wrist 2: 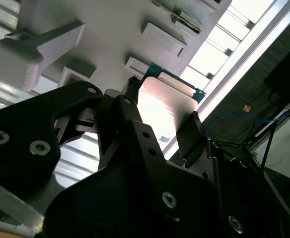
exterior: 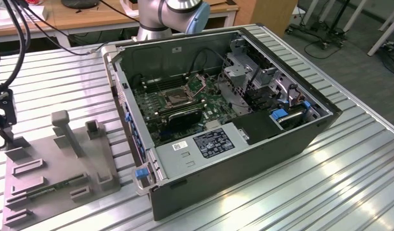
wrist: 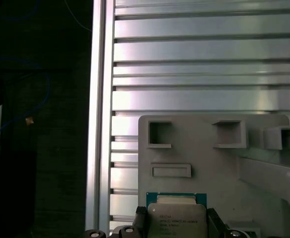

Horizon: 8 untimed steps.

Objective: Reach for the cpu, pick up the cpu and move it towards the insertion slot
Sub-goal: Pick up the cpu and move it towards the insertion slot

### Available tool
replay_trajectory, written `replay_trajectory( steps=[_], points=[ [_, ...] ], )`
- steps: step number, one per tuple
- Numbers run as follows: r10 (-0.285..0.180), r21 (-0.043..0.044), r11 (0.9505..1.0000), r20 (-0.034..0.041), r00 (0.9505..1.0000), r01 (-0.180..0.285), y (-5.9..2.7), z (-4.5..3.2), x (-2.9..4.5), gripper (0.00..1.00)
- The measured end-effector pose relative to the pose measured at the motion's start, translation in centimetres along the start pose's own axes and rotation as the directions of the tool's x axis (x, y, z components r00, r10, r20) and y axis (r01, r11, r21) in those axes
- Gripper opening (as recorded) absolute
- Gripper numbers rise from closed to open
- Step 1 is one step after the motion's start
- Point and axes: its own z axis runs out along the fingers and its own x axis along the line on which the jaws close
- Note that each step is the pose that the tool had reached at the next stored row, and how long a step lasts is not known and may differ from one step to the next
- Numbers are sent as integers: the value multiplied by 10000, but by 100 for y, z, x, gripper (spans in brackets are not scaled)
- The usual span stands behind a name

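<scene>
Second wrist view: the cpu [wrist 2: 170, 99] sits clamped inside the hand [wrist 2: 161, 111].

- Several lines of small dark print stood on the pale top of the cpu [wrist: 177, 224]; none could be made out.
- A black label [exterior: 213, 141] with white print and a white sticker [exterior: 181, 146] sat on the grey metal cover [exterior: 190, 166], both too small to read.

Fixture plate [exterior: 49, 179] is parked at the exterior view's left of pc case [exterior: 248, 159]; insertion slot [exterior: 176, 99] is seated inside, on mobo [exterior: 147, 104].
</scene>
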Motion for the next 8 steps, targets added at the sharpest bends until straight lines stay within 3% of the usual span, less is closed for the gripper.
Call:
replay_trajectory(
  steps=[8],
  points=[
    [0,0,10000,0,10000,0,3,-56,0,54]
  ],
)
